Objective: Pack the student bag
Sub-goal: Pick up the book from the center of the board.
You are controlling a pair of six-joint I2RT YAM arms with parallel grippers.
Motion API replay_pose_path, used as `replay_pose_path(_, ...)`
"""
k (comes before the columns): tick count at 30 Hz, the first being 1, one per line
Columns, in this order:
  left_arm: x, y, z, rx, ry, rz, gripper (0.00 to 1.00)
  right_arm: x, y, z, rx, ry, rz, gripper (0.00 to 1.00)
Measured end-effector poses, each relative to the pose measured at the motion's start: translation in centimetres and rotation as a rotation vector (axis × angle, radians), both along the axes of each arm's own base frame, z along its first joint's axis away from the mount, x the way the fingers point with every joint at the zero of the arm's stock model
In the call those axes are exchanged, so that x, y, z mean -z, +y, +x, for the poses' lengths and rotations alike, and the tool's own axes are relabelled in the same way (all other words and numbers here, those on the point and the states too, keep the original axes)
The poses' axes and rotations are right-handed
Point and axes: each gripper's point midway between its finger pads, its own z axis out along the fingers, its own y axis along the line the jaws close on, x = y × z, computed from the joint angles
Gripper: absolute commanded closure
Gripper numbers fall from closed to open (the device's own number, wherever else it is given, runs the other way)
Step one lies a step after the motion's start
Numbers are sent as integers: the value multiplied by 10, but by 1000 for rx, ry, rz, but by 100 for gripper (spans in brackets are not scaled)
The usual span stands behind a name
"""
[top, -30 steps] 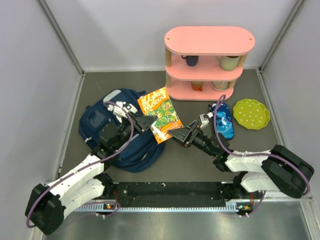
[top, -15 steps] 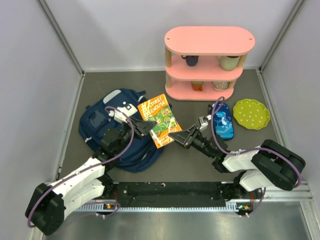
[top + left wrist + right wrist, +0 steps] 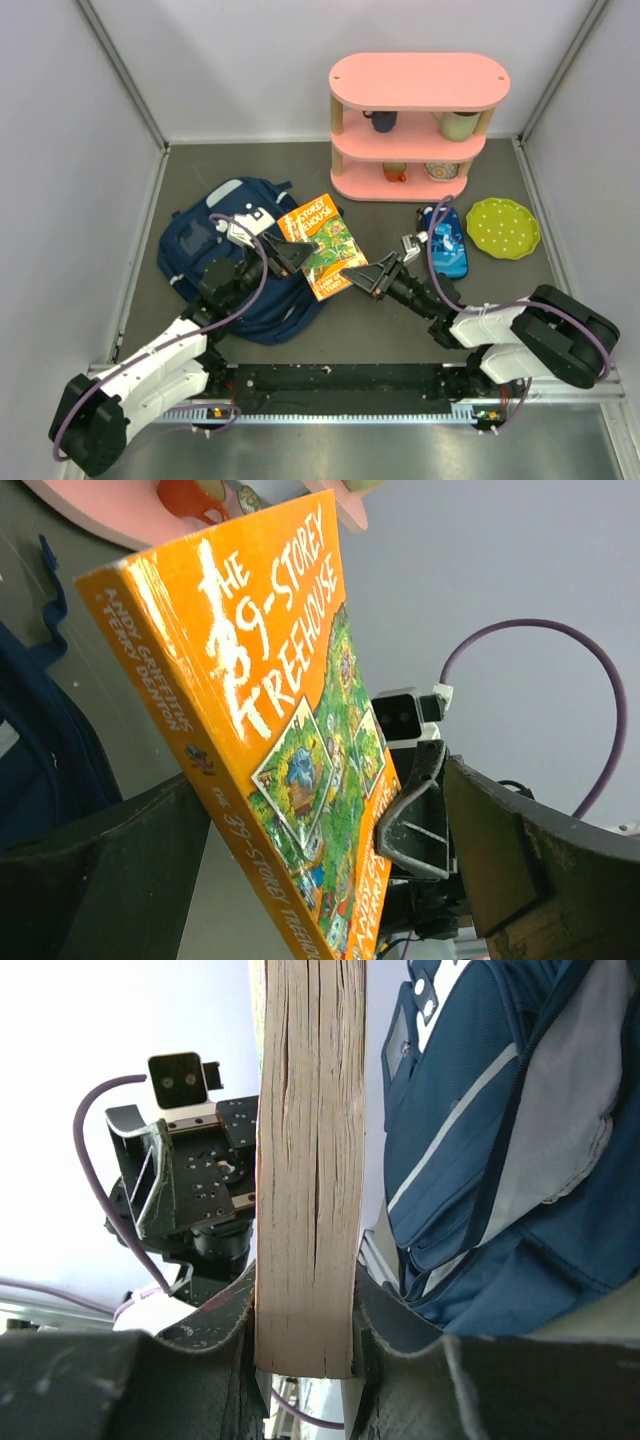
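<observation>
A: The right gripper (image 3: 355, 274) is clamped on the book (image 3: 322, 240); the left gripper (image 3: 289, 253) stands with jaws apart around it.
B: The student bag (image 3: 195, 245) lies at the book's 9 o'clock. The left should close on the book, so the right can let go.

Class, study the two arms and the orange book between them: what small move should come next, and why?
Probably the left tool should close on the orange book. Its jaws stand open around it, while the right tool clamps the page edge, so the left arm could then carry it to the student bag.
</observation>
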Motion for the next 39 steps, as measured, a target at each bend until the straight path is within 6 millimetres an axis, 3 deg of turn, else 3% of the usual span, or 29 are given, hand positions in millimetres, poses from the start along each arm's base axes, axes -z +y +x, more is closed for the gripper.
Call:
replay_pose_path(8,-20,3,11,-7,-100,84,2,-17,-11,-3,-15,-35,42,100)
replay_pose_path(16,-10,-10,25,83,-118,139,5,-22,-15,-8,-91,-40,49,100)
replay_pose_path(19,-12,-17,26,129,-137,136,18,-26,-15,-9,-122,-48,54,100)
replay_pose_path(20,-13,-19,25,146,-151,132,33,-26,-15,-10,-133,-48,56,100)
replay_pose_path(23,-19,-22,21,180,-177,117,63,-27,-15,-13,-163,-54,53,100)
replay_pose_path(24,-21,-23,19,193,-185,110,81,-26,-16,-13,-168,-52,51,100)
replay_pose_path(25,-24,-25,15,216,-184,93,89,-24,-16,-12,-165,-48,47,99)
replay_pose_path(27,-36,-30,8,246,-190,47,100,-18,-17,-7,-153,-36,30,76)
replay_pose_path(28,-39,-31,6,252,-202,43,100,-16,-17,-7,-154,-30,30,53)
replay_pose_path(31,-35,-29,10,232,-192,56,100,-16,-18,-6,-152,-30,32,26)
replay_pose_path(34,-29,-21,16,166,-175,64,100,-12,-21,-3,-123,-19,28,10)
replay_pose_path(39,-22,1,25,18,-138,48,100,-10,-32,-1,-25,-43,7,4)
